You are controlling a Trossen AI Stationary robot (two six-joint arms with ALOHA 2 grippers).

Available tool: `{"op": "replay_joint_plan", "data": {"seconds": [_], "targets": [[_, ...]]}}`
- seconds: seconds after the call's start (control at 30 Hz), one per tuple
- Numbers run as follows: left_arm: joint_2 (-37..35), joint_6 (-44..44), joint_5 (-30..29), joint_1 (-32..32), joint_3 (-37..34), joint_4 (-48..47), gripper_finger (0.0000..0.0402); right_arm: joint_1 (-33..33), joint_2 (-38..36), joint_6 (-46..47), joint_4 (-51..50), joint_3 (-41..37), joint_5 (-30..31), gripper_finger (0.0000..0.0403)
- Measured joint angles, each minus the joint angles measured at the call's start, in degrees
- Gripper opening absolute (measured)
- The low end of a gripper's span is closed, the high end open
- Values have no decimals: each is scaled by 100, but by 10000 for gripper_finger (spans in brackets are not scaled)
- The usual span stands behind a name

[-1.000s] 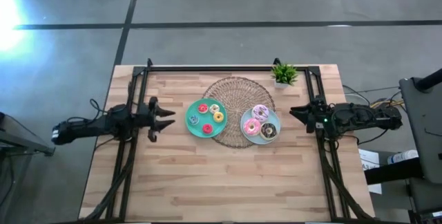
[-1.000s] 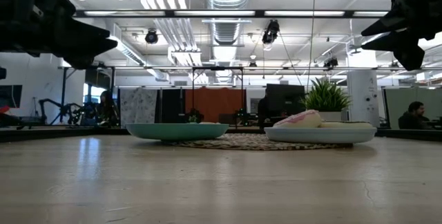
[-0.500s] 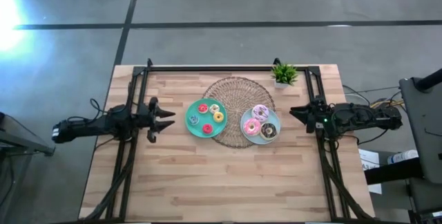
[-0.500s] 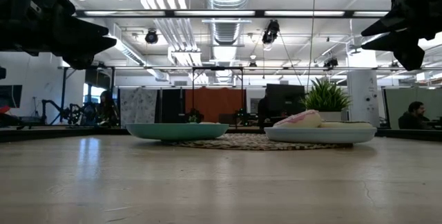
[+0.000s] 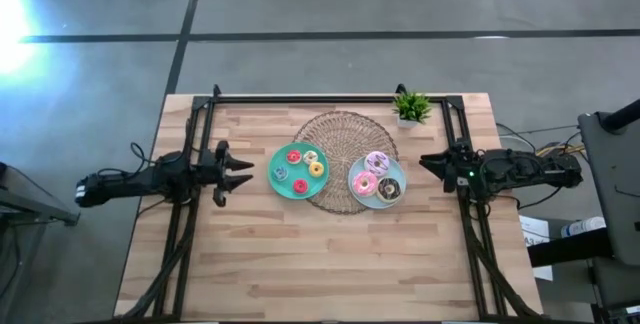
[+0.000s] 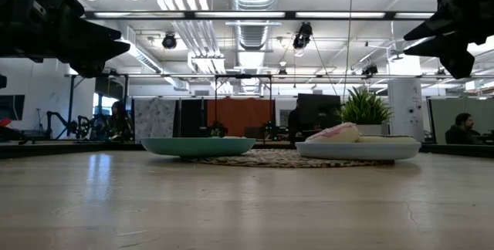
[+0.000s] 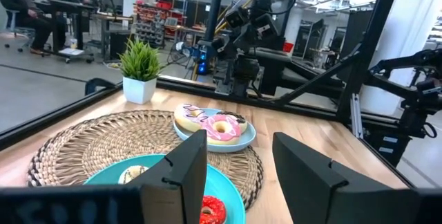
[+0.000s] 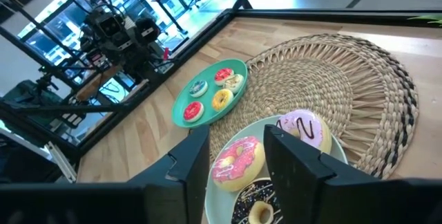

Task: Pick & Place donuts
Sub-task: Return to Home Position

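Red, yellow, blue and cream, the five small donuts [image 5: 316,170] lie bunched on the green plate [image 5: 278,188], which overlaps the woven mat [image 5: 345,129] on the side toward the left arm. The three big donuts [image 5: 365,184], one pink, one lilac and one chocolate, fill the blue plate [image 5: 399,174], which overlaps the mat's opposite side. The two plates sit just beside each other, and no donut shows on the mat or on the bare wooden table [image 5: 300,264]. By size, then, the sort looks complete: small ones on one plate, big ones on the other.

The left gripper [image 5: 242,172] hangs off the mat just beyond the green plate, pointed at it, with its fingers apart and nothing between them. The right gripper [image 5: 426,162] mirrors it beyond the blue plate, its fingers likewise apart and empty. In the low view both hang well above the table, clear of the plate rims, so I judge these to be resting poses, kept outside the plates so that nothing gets knocked. A small potted plant [image 5: 411,106] stands by the mat's far corner on the right arm's side, apart from both plates.
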Motion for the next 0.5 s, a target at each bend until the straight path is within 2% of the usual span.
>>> {"op": "replay_joint_plan", "data": {"seconds": [0.17, 0.37, 0.43, 0.5], "targets": [[0, 0, 2, 0, 0, 2, 140, 2, 0, -12, -1, 0, 0, 134], [0, 0, 4, 0, 0, 2, 140, 1, -8, -1244, 416, -125, 146, 130], [1, 0, 4, 0, 0, 2, 140, -11, -97, -1973, 768, -314, -79, 128], [2, 0, 4, 0, 0, 2, 140, -113, -153, -2873, 1385, -605, -580, 128]]}}
